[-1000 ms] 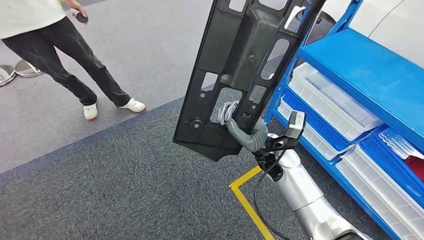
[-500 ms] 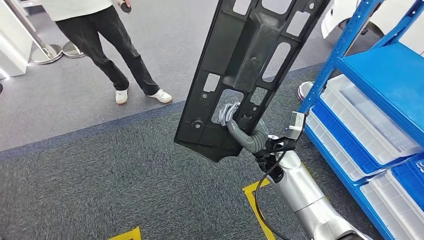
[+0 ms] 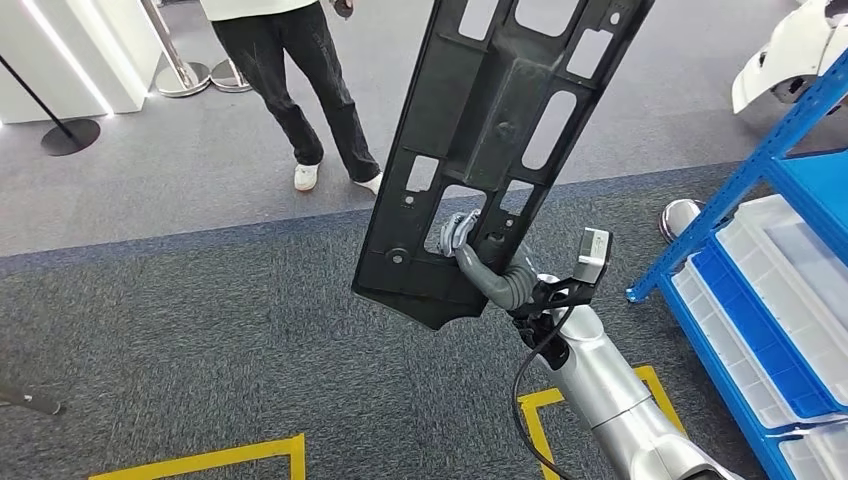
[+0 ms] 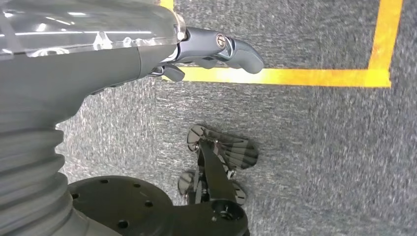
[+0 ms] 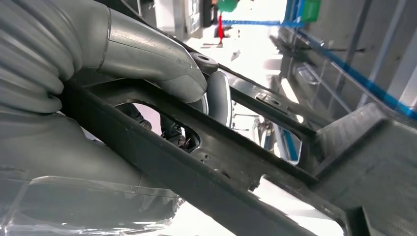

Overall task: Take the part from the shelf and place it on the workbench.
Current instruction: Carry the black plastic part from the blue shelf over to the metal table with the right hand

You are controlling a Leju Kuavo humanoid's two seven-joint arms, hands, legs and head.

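One right hand grips the black part (fingers through a cutout), held upright.

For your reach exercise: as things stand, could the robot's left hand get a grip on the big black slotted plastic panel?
Probably not yet: the left hand hangs low over the carpet, holding nothing, while the right hand grips the black slotted plastic panel raised high.

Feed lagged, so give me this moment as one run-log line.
phase: carrying | right hand: grips black plastic panel through a cutout, held high | left hand: holds nothing, hangs over carpet | blue shelf: at right | workbench: unseen
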